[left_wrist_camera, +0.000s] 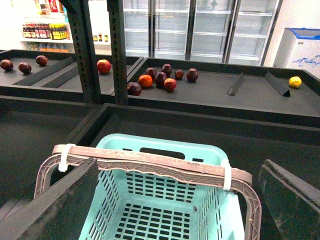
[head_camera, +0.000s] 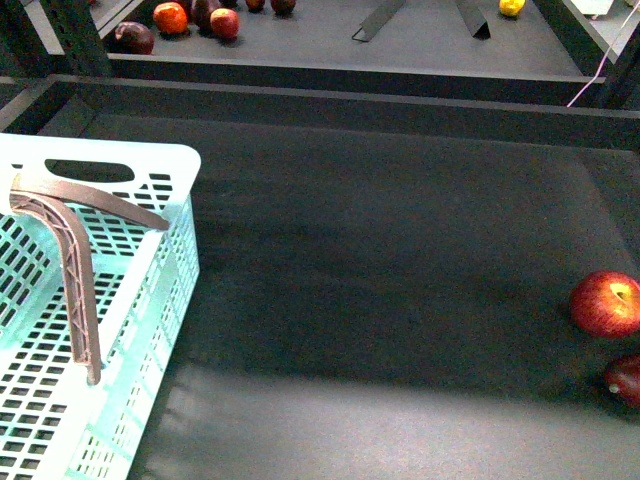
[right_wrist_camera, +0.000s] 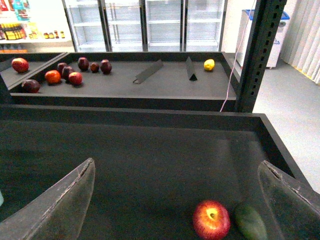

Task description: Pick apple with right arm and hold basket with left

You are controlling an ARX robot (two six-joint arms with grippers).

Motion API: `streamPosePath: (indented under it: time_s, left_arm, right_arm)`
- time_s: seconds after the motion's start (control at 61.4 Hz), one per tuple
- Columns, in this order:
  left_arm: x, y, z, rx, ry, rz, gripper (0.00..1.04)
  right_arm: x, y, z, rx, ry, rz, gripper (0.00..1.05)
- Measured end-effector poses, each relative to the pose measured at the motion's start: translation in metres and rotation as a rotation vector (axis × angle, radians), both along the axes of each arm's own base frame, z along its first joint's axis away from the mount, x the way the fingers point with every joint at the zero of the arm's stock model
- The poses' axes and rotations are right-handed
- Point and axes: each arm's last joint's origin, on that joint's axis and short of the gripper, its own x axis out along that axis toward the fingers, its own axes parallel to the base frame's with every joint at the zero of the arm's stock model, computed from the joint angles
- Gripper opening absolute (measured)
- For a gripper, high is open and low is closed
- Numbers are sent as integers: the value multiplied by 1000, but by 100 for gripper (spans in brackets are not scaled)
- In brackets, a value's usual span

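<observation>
The pale mint-green basket [head_camera: 150, 165] stands at the left of the dark shelf, its brownish ribbed handles [head_camera: 75, 260] up. In the left wrist view the basket [left_wrist_camera: 165, 192] lies below and ahead of my left gripper [left_wrist_camera: 180, 160]. That gripper is open, its jaws wide either side of the handle [left_wrist_camera: 150, 162] and not touching it. The bright red apple [head_camera: 606, 303] rests at the far right. In the right wrist view the apple [right_wrist_camera: 211, 219] lies between the open jaws of my right gripper [right_wrist_camera: 176, 161], nearer one finger [right_wrist_camera: 290, 200], untouched. Neither gripper shows in the front view.
A darker maroon apple [head_camera: 626, 380] lies just beside the red apple; it is out of the right wrist view [right_wrist_camera: 250, 222]. A raised ledge [head_camera: 350, 100] bounds the shelf's far side. Behind it lie several fruits [head_camera: 170, 17] and a yellow one [head_camera: 511, 6]. An upright post [right_wrist_camera: 260, 50] stands at the right.
</observation>
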Motion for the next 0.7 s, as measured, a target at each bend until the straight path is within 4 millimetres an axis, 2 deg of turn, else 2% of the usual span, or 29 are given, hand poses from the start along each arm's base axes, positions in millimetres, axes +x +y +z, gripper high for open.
streamPosePath:
  time_s: [0.57,0.602,0.651,0.7]
  left_arm:
    - [0,0,0,-3,3,2,98]
    - [0,0,-1,-31,69,32,98]
    - [1,0,-1,-87,289,93,98]
    - [2,0,-2,-143,428,106,98]
  right_arm:
    - [0,0,0,0,0,0,96]
    - [0,0,0,0,0,0,96]
    - [0,0,0,0,0,0,96]
    - [0,0,0,0,0,1,96]
